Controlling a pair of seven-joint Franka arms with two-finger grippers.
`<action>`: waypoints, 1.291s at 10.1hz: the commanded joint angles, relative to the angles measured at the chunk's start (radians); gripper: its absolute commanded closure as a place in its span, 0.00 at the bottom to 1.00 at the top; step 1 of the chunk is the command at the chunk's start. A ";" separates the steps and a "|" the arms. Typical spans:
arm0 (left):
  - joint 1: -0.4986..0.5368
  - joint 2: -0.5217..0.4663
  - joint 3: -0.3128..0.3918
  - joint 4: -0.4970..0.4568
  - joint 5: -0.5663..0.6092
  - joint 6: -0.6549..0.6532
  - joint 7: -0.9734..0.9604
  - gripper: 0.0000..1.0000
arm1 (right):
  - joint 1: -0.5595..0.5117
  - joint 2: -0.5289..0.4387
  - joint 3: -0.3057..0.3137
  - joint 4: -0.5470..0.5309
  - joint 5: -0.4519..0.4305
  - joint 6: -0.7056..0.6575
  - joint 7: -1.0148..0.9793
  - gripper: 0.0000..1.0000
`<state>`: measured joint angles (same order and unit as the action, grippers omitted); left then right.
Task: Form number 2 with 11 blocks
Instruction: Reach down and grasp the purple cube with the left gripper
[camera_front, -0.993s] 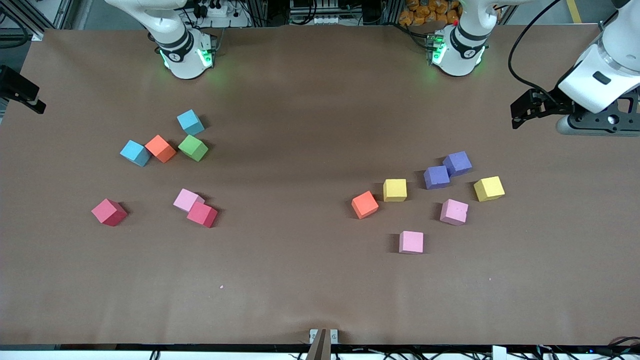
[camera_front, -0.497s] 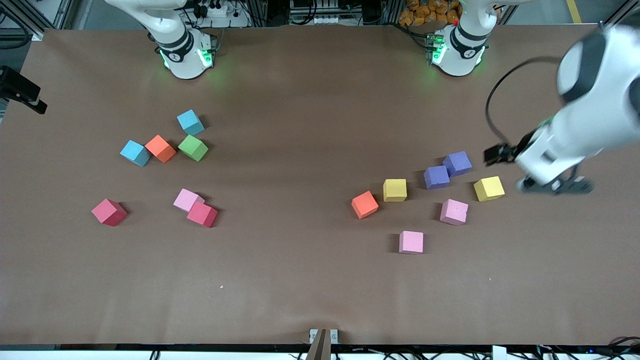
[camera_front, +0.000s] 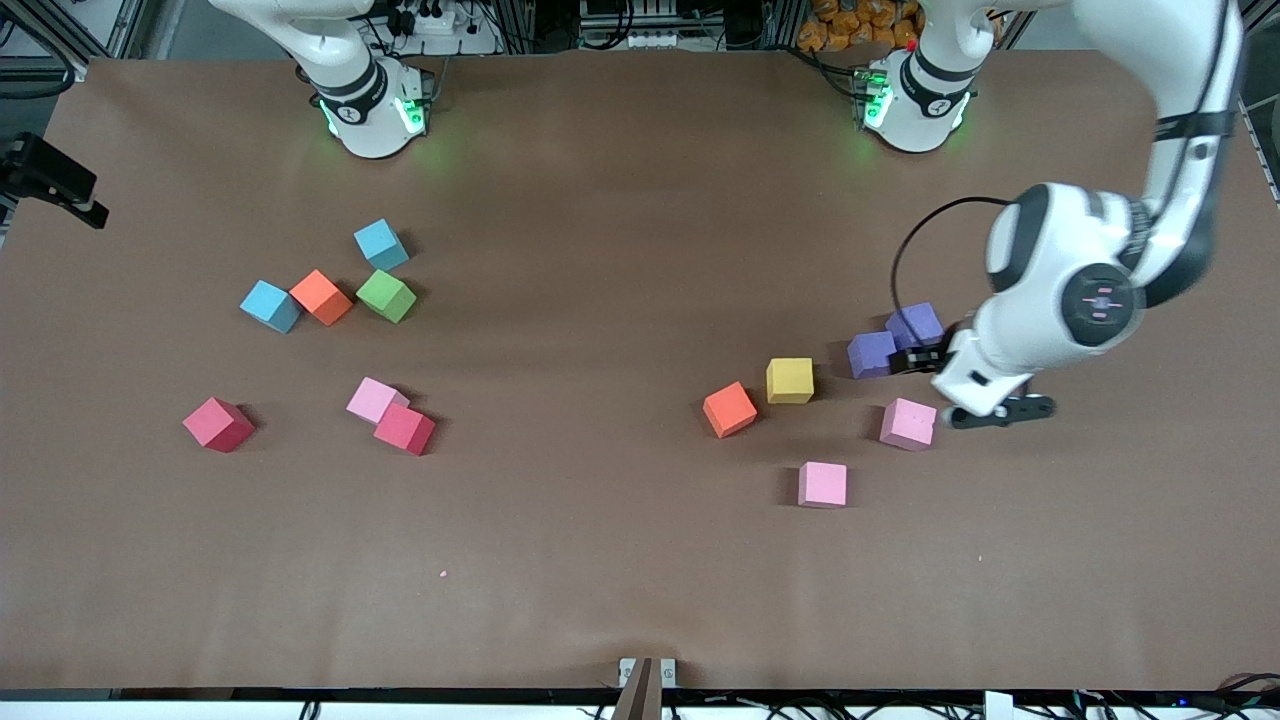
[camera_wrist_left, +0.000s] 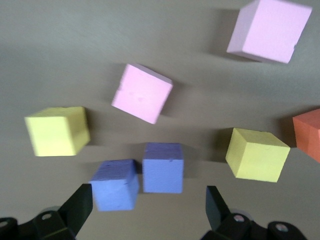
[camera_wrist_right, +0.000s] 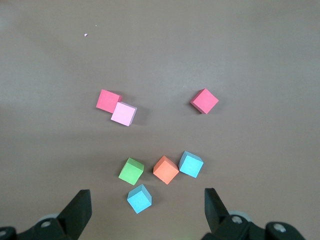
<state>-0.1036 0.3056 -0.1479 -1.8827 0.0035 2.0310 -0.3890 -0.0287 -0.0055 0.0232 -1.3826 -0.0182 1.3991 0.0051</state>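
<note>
the left tool (camera_front: 985, 400) hung with its fingers spread wide and nothing between them, low over the cluster at the left arm's end of the counter (camera_front: 600, 580). in the left wrist view two purple blocks (camera_wrist_left: 150, 175) sat touching just ahead of the open fingers, with a yellow block (camera_wrist_left: 57, 131) beside them, a second yellow block (camera_wrist_left: 256, 154) toward the middle of the counter, two pink blocks (camera_wrist_left: 142, 93) nearer the front camera, and an orange block (camera_wrist_left: 309, 134) at the frame's edge. in the front view the arm hid the first yellow block.

the right tool (camera_wrist_right: 145, 217) waited, also spread and empty, high over the right arm's end. below it lay a green block (camera_wrist_right: 131, 171), an orange block (camera_wrist_right: 165, 169), two light-blue cubes (camera_wrist_right: 190, 164), two red blocks (camera_wrist_right: 204, 100), and a pink block (camera_wrist_right: 123, 113) touching one of the red ones.

nothing had yet been laid out as a figure 2; the blocks lay scattered in two groups.

the likely trouble was crowding: the purple pair touched, so closing on one could nudge or drag its neighbour, and a descent off-centre could clip the yellow block beside them. soft foam could also twist in the grip. a light-blue cube might be taken by mistake.

no readable writing or brand showed on the blocks or the counter.
</note>
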 joint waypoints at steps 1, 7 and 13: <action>-0.028 -0.031 0.002 -0.183 -0.013 0.195 -0.031 0.00 | 0.018 0.016 0.001 0.017 -0.006 -0.011 -0.002 0.00; -0.024 0.090 0.004 -0.196 0.001 0.247 -0.025 0.00 | 0.047 0.028 0.000 0.017 -0.009 -0.003 0.003 0.00; -0.039 0.159 0.004 -0.188 0.049 0.267 -0.031 0.80 | 0.036 0.030 -0.005 0.017 -0.012 0.003 0.004 0.00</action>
<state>-0.1336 0.4615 -0.1450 -2.0807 0.0232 2.2935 -0.4126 0.0107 0.0156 0.0159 -1.3826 -0.0206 1.4049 0.0053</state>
